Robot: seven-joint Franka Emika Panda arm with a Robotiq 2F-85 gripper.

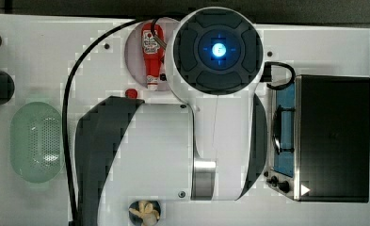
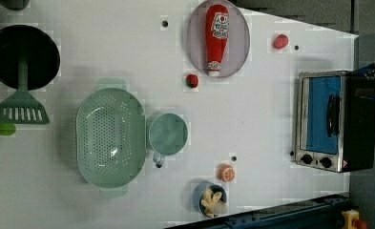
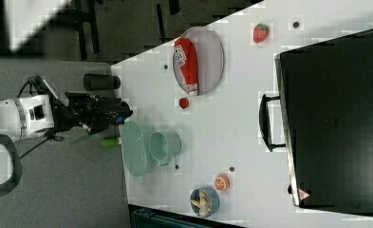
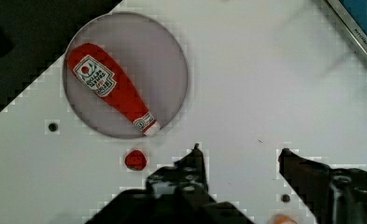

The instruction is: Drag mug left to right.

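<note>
Gripper: two dark fingers (image 4: pixel 197 161) fill the wrist view's foreground, the gripper (image 4: pixel 239 151) standing wide apart and holding nothing, above bare white table.
Arm: one white arm (image 1: pixel 218 94), covering the middle of the top view.
Table: one white table (image 2: pixel 104 43) with small dark holes; dark floor beyond its edges.
Toaster oven: one (image 2: pixel 330 121), black with a blue door, at the left view's right.
Colander: one, pale green and perforated (image 2: pixel 109 137).
Plate: one grey plate (image 2: pixel 240 45), with one red ketchup bottle (image 2: pixel 216 38) lying on it.
Pan: one, black (image 2: pixel 23 55), with one green spatula (image 2: pixel 20 107) across it.
Mug: one pale-green mug (image 2: pixel 168 134), touching the colander on the left view's right.
Small items: two strawberries (image 2: pixel 192 80), one orange slice (image 2: pixel 226 173), one blue bowl (image 2: pixel 210 199).
</note>
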